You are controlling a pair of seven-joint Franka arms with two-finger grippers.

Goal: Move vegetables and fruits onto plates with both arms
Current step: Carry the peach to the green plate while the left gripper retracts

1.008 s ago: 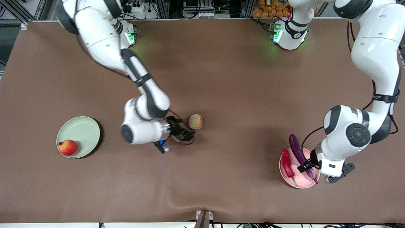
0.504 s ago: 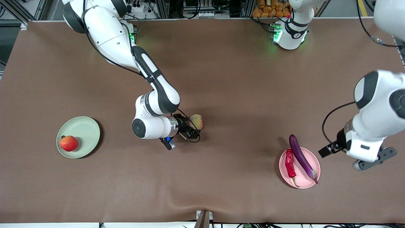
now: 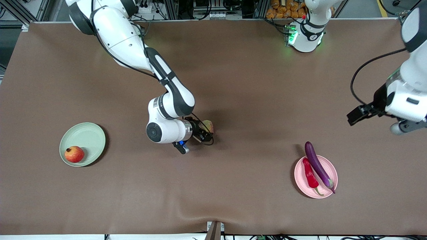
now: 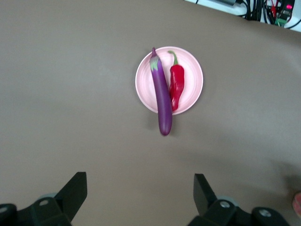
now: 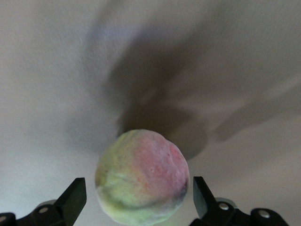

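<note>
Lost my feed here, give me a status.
Right pincer open around apple-like fruit on table. Left pincer open, empty, high above pink plate holding eggplant and chili. Nothing blocking.

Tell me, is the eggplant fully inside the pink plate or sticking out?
Sticking out. The eggplant lies across the pink plate beside the chili pepper, and its rounded end overhangs the rim onto the table.

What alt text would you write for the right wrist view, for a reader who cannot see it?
A pale yellow-pink apple-like fruit sits on the brown table between the open fingers of the right gripper, which is not yet gripping it. The arm's shadows fall across the table around it.
</note>
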